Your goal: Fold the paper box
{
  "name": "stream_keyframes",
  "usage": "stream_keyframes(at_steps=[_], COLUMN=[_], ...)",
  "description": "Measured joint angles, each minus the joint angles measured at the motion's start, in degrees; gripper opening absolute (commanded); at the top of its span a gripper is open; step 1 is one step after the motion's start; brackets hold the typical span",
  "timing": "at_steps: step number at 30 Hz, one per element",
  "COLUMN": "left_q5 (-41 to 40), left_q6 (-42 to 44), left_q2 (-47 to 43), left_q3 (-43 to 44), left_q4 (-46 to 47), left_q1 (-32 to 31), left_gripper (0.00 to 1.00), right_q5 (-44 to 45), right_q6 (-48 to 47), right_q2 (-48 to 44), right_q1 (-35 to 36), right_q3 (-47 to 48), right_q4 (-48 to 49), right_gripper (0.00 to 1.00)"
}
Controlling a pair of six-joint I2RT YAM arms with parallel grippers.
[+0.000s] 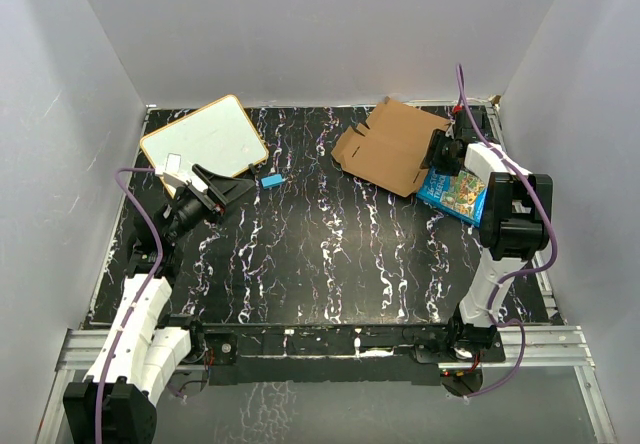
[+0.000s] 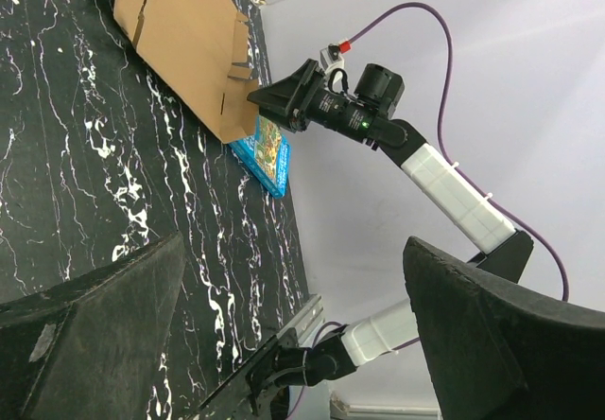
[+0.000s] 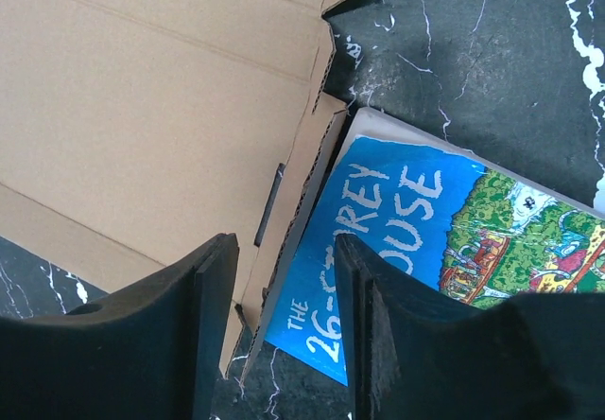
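The paper box (image 1: 395, 144) is a flat brown cardboard blank lying at the back right of the table; it also shows in the left wrist view (image 2: 180, 32). Its right edge flap (image 3: 302, 183) stands raised, overlapping a blue printed book (image 3: 425, 240). My right gripper (image 1: 440, 154) hangs over that edge. Its jaws (image 3: 284, 245) stand apart on either side of the flap, one over the cardboard and one over the book, and neither presses on the flap. My left gripper (image 1: 225, 189) is wide open and empty at the left, well away from the box (image 2: 293, 250).
The blue book (image 1: 455, 192) lies under the box's right side, near the table's right edge. A white board with an orange rim (image 1: 203, 139) sits at the back left beside my left gripper. A small blue piece (image 1: 271, 180) lies near it. White walls enclose the table.
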Motion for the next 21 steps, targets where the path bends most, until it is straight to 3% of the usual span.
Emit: stream_keyframes(at_steps=[21], left_q5=[0.0], left_q6=[0.0], left_q2=[0.0], left_q3=[0.0], left_q4=[-0.2], left_q1=[0.0], left_gripper=[0.97], right_q5=[0.5], right_q6=[0.5], right_q2=[0.1], right_q1=[0.0], right_q3=[0.0], right_q4=[0.0], right_gripper=[0.34])
